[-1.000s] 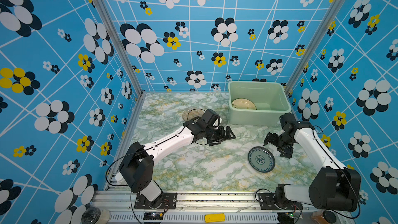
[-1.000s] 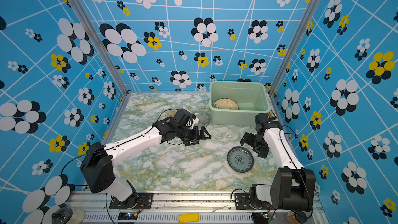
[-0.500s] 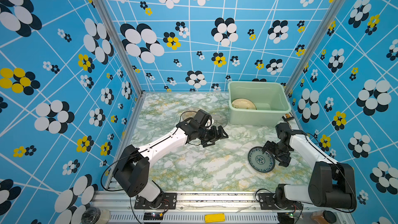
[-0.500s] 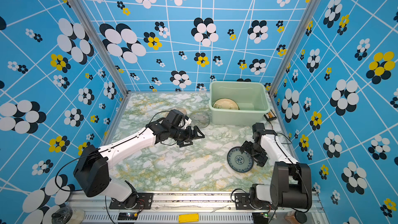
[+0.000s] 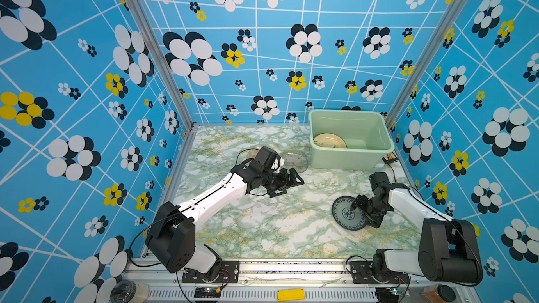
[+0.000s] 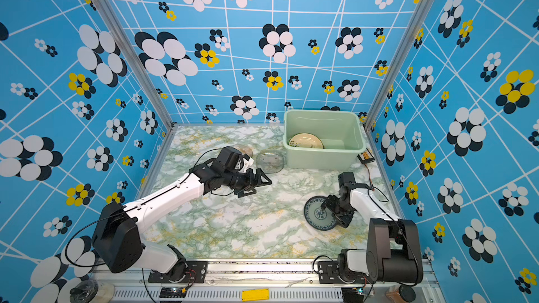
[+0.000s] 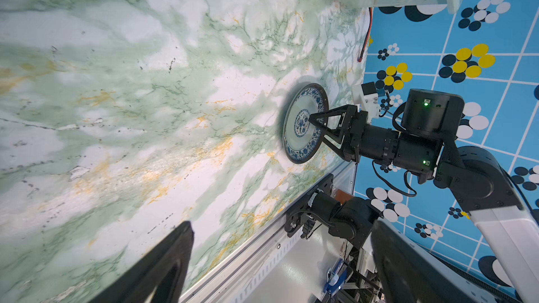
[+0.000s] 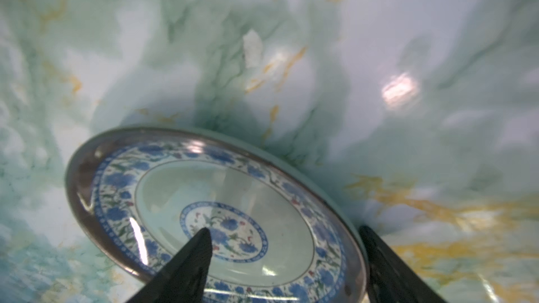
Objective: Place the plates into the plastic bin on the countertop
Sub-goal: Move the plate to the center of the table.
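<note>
Right now the right gripper sits low over the blue-white plate, jaws apart and straddling the rim on the arm's side. In the right wrist view one fingertip hangs over the plate's centre medallion and the other is outside the rim, down by the countertop. Nothing is clamped (the rim is between the fingers, with visible gap). The plate lies flat, well apart from the plastic bin in the far corner.

Step, as I read it: grasp of the blue-white plate, pre-close. The next move needs the outer finger under the lip and a firm pinch on the rim. After that, lift and carry over the bin wall without tipping.

The left gripper hovers wide open and empty mid-counter, near the grey glass plate.

Count: four plates visible. One cream plate is in the bin. Three are on the counter: blue-white, grey glass, and what looks like an amber plate half hidden behind the left arm. One bin, two arms.
</note>
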Action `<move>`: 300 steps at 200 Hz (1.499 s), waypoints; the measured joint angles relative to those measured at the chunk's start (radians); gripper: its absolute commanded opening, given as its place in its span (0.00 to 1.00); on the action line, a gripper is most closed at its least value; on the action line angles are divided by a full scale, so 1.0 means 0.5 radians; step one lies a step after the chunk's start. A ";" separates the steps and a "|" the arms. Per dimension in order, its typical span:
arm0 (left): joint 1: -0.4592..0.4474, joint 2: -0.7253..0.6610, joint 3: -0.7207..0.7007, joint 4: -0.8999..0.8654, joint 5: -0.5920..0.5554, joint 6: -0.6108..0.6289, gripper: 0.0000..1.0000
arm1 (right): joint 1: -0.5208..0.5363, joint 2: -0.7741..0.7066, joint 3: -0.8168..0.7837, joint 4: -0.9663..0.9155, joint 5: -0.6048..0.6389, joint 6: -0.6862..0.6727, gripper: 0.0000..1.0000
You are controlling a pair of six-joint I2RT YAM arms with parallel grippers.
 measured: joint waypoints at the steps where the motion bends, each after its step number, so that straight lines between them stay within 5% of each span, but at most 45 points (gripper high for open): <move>1: 0.003 -0.002 -0.001 -0.001 0.001 0.003 0.96 | 0.004 0.000 0.000 0.002 -0.001 0.000 0.80; 47: 0.163 -0.147 -0.002 -0.125 -0.014 0.204 0.95 | 0.281 0.037 0.024 0.089 -0.089 -0.007 0.77; 144: 0.109 -0.158 -0.163 -0.089 -0.069 0.330 0.94 | 0.772 0.523 0.475 0.110 -0.102 -0.188 0.71; 214: -0.005 0.158 -0.162 0.171 0.020 0.557 0.95 | 0.531 0.106 0.275 0.293 -0.148 -0.240 0.71; 300: -0.007 0.454 -0.234 0.678 0.191 0.568 0.94 | 0.199 0.208 0.166 0.469 -0.492 -0.414 0.71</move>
